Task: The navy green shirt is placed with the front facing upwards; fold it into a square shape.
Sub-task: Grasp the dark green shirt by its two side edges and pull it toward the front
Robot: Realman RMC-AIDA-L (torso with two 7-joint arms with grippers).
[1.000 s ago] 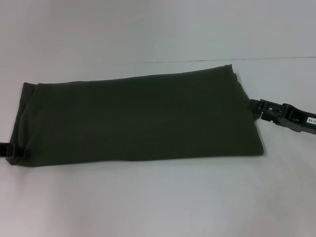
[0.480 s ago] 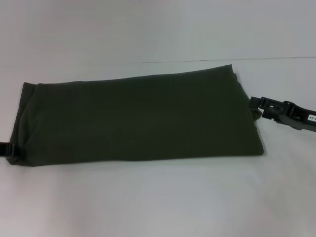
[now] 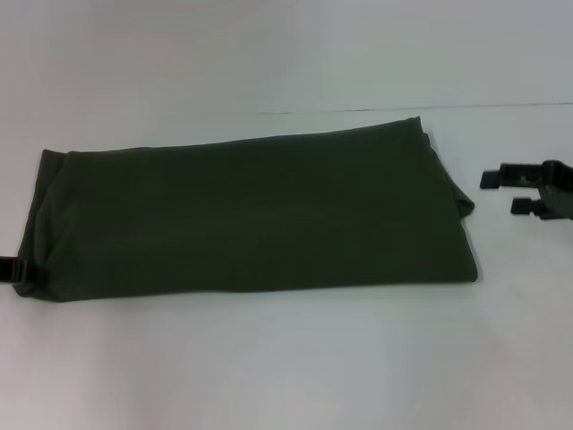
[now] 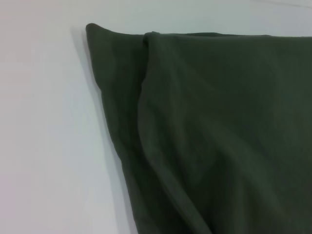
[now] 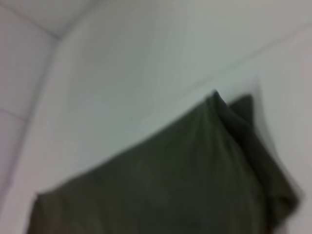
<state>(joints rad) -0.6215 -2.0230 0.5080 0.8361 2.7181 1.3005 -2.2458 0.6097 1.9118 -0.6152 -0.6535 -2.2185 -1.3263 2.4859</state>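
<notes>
Hovering with jaws released, right gripper (image 3: 499,192), its two black fingers (image 3: 494,177) spread apart and pointing left toward the right end of the navy green shirt (image 3: 255,215), clear of the cloth with a strip of bare table between. Pressed against the shirt's near-left corner at the picture's left edge, left gripper (image 3: 20,271), only a small black part showing; whether clenched or released, cannot tell. Lying flat on the white table (image 3: 286,367), the shirt, folded into a long band stretching left to right, plain green fabric up, no lettering showing. Slanting away on the right, the far edge higher there than on the left. Doubled over at the right end, a small rounded lobe of cloth poking out toward the right gripper. Layered at the left end too, seen in the left wrist view as one fold (image 4: 156,126) lapped over another, with a soft ridge between. Running across the far side of the table, a thin dark seam (image 3: 403,107).
</notes>
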